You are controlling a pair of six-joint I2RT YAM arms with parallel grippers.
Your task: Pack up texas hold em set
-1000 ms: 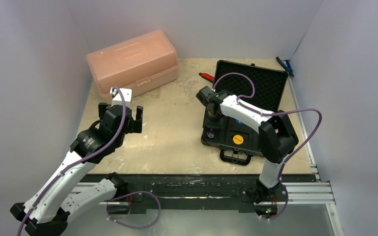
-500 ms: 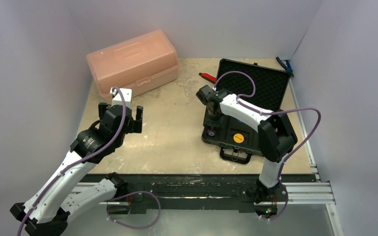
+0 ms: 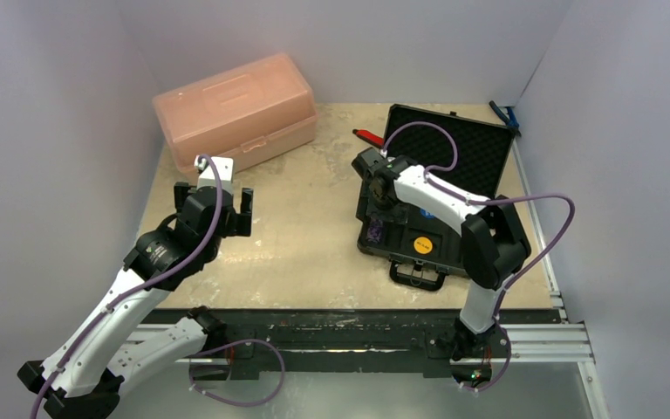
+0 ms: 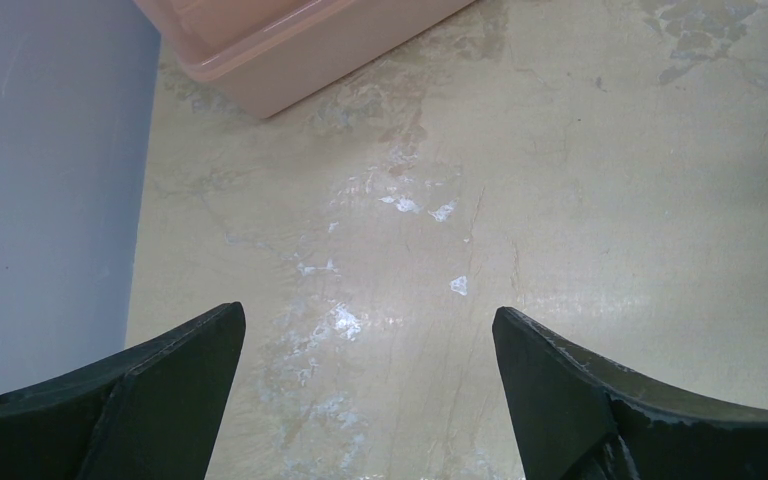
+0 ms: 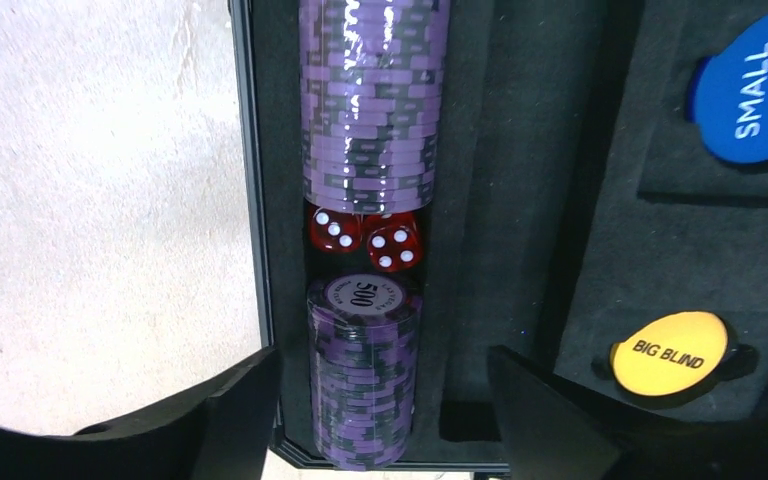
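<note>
Nearest the arm bases, the left gripper (image 4: pixel 367 312) hovers over bare table (image 3: pixel 305 236), its jaws spread wide with nothing between them. Off to the right, the black briefcase (image 3: pixel 480 148) lies open on the table with its handle (image 3: pixel 419 275) toward the near edge. The right gripper (image 5: pixel 382 352) hangs above the case's left-hand foam channel, its jaws also parted wide and empty, one finger on each side of the channel. In that channel the near chip stack (image 5: pixel 360 380) lies on its side, a purple "500" face showing at its far end. Just beyond it the two red dice (image 5: pixel 332 230) sit side by side, wedged between it and the far chip stack (image 5: pixel 370 100). To the right, the orange disc (image 5: pixel 672 350), marked BIG BLIND, sits in a foam recess, with a blue disc (image 5: pixel 760 90), marked SMALL BLIND, farther back. The foam-lined lid stands raised at the case's far side. A pink box (image 3: pixel 235 109) sits shut at the far left.
</note>
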